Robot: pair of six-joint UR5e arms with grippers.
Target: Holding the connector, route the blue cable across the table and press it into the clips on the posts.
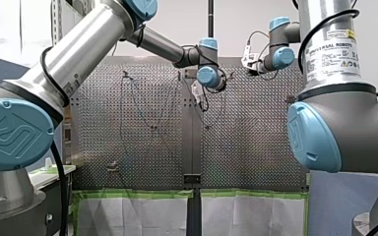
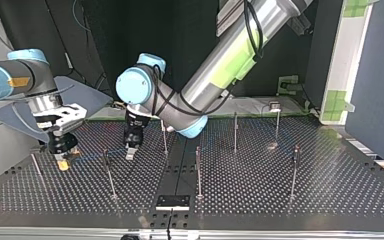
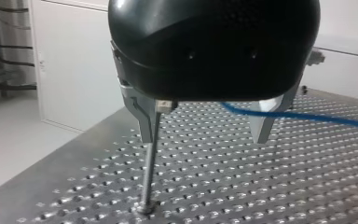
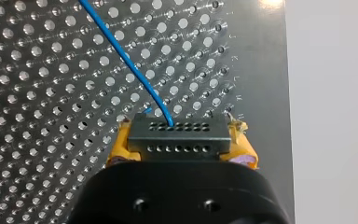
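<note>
Our right claw (image 4: 182,147) clamps the connector (image 4: 177,133) of the blue cable (image 4: 130,65); our left claw (image 3: 205,126) gapes wide beside a post (image 3: 148,163)

Thin upright posts (image 2: 198,172) stand scattered over the worktop (image 2: 330,200), well apart, with open lanes between them. My left tool (image 2: 130,154) hangs among those at the top view's left; one post (image 3: 148,158) rises just beside its finger. The blue cable (image 3: 298,116) crosses the gap between its spread fingers and leads out from the connector (image 4: 177,135) clamped in my right tool (image 2: 63,164) — a low line barring that stretch. At the view's right several posts stand on the worktop.
</note>
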